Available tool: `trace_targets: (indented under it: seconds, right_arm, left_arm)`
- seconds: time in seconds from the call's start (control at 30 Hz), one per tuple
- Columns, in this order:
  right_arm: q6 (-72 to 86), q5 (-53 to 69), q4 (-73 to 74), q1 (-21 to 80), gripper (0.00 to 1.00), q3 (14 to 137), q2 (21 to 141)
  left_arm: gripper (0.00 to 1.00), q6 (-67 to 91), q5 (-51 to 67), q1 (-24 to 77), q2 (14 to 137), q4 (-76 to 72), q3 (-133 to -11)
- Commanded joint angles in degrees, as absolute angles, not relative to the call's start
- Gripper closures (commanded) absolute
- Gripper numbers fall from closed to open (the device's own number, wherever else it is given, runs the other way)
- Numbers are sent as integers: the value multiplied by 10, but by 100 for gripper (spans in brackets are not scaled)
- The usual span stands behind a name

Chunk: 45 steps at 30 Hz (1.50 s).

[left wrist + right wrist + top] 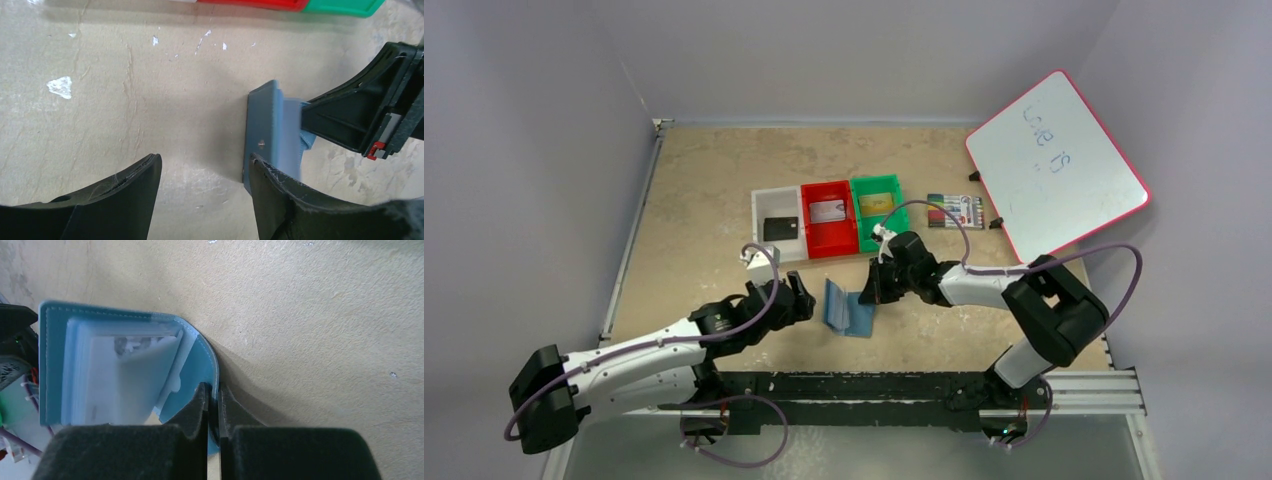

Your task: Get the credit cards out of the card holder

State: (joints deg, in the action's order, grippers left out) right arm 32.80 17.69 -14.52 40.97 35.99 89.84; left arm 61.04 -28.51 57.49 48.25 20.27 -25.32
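the right hand (212,405) clamped the card holder (846,310), mid-frame, by its cover to prop it open, while the left hand (205,164) hovered beside it, jaws apart, empty.

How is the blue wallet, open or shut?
Open. The card holder is spread, clear pockets showing inside; the right gripper pinches one cover.

Blue handwriting on whiteboard (1057,165): a few strokes, maybe two short words, upside down in top view, can't be read for sure. Print on marker pack (955,211), just left of whiteboard: too small. Markings on credit cards (827,211) in bins (831,246), further left: too small. Wrist views: nothing legible.
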Motion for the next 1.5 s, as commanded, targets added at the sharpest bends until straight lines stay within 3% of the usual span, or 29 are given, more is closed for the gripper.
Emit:
trace_targets:
  seconds: [0.0, 0.7, 0.97, 1.13, 1.33, 1.47]
  right_arm:
    - [297, 170, -161, 413, 100, 354, 905]
    - [316, 162, -88, 414, 100, 407, 818]
    - [326, 157, -50, 414, 100, 429, 819]
    - [334, 157, -24, 414, 99, 440, 805]
    - [338, 152, 10, 414, 98, 452, 792]
    - [341, 154, 20, 414, 97, 457, 776]
  left_arm:
    - [36, 614, -268, 575, 516, 143, -262]
    - [30, 565, -215, 574, 530, 62, -314]
    - [31, 562, -212, 575, 632, 95, -340]
    - [40, 572, -209, 575, 648, 73, -321]
    - [65, 579, -238, 574, 629, 89, -309]
    - [77, 582, -254, 575, 634, 116, -304]
